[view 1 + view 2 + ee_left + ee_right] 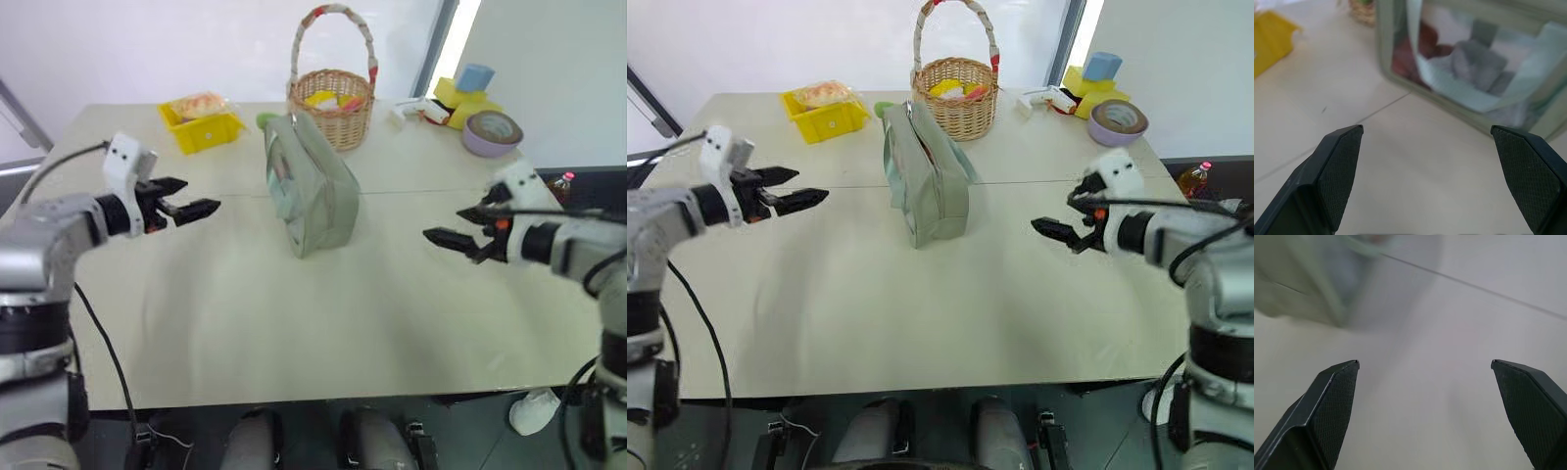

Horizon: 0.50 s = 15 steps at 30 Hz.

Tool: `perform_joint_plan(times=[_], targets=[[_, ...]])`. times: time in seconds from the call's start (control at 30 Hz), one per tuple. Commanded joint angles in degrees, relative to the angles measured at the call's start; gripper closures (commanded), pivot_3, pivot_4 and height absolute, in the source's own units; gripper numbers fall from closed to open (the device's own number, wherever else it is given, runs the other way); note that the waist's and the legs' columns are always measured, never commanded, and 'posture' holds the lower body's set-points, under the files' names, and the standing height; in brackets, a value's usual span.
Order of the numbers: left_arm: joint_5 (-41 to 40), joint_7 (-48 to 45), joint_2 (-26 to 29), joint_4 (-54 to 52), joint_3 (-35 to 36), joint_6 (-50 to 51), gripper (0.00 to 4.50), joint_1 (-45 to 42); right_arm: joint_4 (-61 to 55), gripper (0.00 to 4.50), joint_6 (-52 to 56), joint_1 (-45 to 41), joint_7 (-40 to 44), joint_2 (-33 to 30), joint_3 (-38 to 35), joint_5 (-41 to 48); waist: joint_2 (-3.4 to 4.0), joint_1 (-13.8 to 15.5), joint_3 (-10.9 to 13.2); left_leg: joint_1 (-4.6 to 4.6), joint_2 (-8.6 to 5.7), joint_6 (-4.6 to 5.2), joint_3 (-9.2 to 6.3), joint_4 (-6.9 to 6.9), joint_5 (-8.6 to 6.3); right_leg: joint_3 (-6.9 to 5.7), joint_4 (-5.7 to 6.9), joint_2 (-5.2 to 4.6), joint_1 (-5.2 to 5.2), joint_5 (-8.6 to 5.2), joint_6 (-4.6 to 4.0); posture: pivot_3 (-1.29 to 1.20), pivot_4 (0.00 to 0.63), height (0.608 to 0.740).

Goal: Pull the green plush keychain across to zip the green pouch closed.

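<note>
Cream table [294,333], pouch upright at centre. Green pouch [312,191] standing on edge, zipper uppermost, between both arms and touched by neither. Left gripper [184,209] spread wide, empty; right gripper [458,235] likewise. Green plush keychain [267,120] at the pouch's far end: recommend bracing the body before pinching and drawing it nearward.

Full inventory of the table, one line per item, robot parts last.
green pouch: 1, pale sage, standing on edge at table centre
green plush keychain: 1, lime, at the pouch's far end
yellow bin: 1, far left, wrapped item inside
wicker basket: 1, tan, behind the pouch
tape roll: 1, lilac, far right
foam blocks: yellow and blue, far right corner
table: 1, beige
left gripper: black, open, left of pouch
right gripper: black, open, right of pouch
</note>
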Motion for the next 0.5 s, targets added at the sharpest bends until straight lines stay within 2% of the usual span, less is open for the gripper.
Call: perform_joint_plan(times=[0.03,0.2,0.5], targets=[[0.85,-4.94,1.68,5.98,-1.9,-5.62,0.03,-4.42,2.99,0.0,-1.05,-3.66,3.5,-1.38,1.03,3.74,0.0,0.01,0.0,0.0,0.01,0.0,0.0,0.0,0.0,0.0,0.0,-0.01,0.01,0.0,0.0,0.0,0.15,0.739],[2.24,-7.47,2.6,12.16,-3.08,-10.11,0.03,-10.05,7.69,0.0,-5.62,-9.42,2.43,-3.04,3.67,2.17,-0.06,0.06,0.09,-0.04,-0.02,0.0,0.06,0.1,0.0,0.02,0.08,-0.07,-0.02,0.04,0.07,0.0,0.15,0.739],[2.23,-7.16,3.32,10.85,-1.6,-11.87,0.03,-7.81,6.6,0.0,-5.92,-14.4,-0.4,-1.48,5.96,3.7,-0.04,-0.03,0.15,-0.08,0.06,-0.01,0.11,0.1,0.01,0.03,0.12,-0.1,-0.1,0.05,0.11,0.0,0.15,0.739]])
